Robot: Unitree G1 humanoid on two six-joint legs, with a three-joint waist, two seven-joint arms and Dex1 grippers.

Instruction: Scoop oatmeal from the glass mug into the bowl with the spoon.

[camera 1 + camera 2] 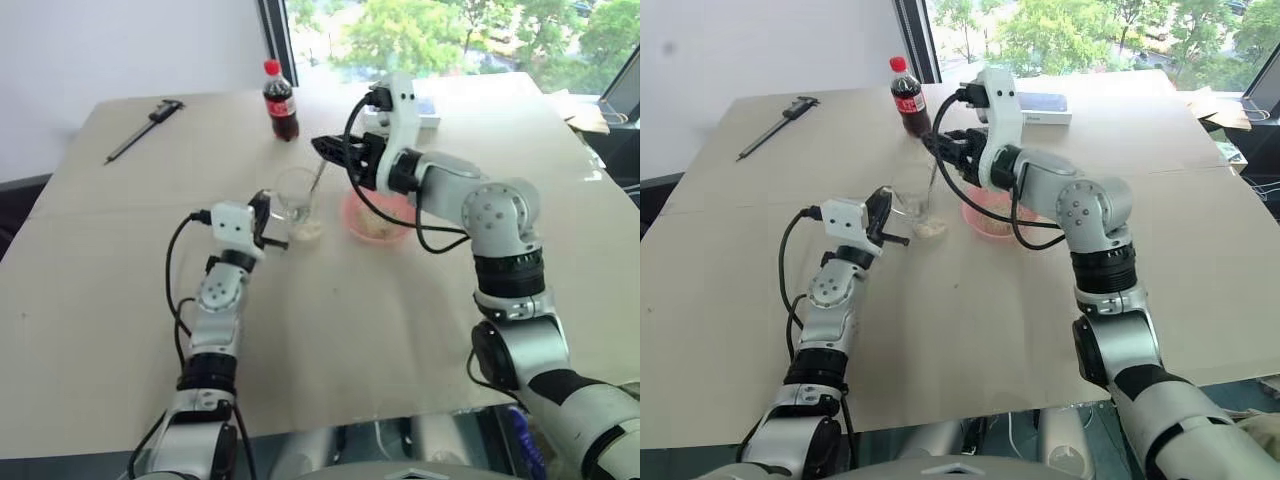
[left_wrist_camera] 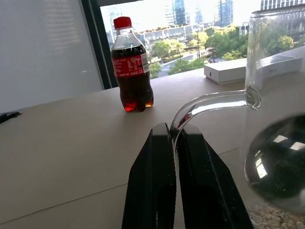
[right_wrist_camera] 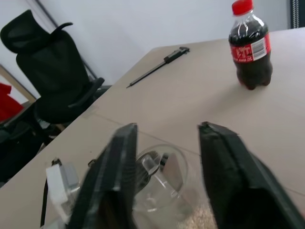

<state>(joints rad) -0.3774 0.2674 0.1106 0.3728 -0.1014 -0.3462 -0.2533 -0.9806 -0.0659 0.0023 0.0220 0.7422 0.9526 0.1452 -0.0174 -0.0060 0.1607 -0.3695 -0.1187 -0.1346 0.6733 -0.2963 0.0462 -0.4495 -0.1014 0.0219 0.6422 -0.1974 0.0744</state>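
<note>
Clear glass mug (image 1: 298, 205) at frame centre stands steadied by the left gripper (image 2: 175, 143) pinching its handle, while the right gripper (image 3: 164, 160), fingers wide, hovers above the slim silver spoon (image 1: 316, 181) inside; next the right gripper backs away, leaving the spoon in the mug, and the left gripper lets go of the mug handle

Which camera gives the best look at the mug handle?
The left wrist view: the mug handle curves right down into the shut left gripper. In the eye views the handle is hidden behind that gripper. The right wrist view looks down into the mug.
</note>
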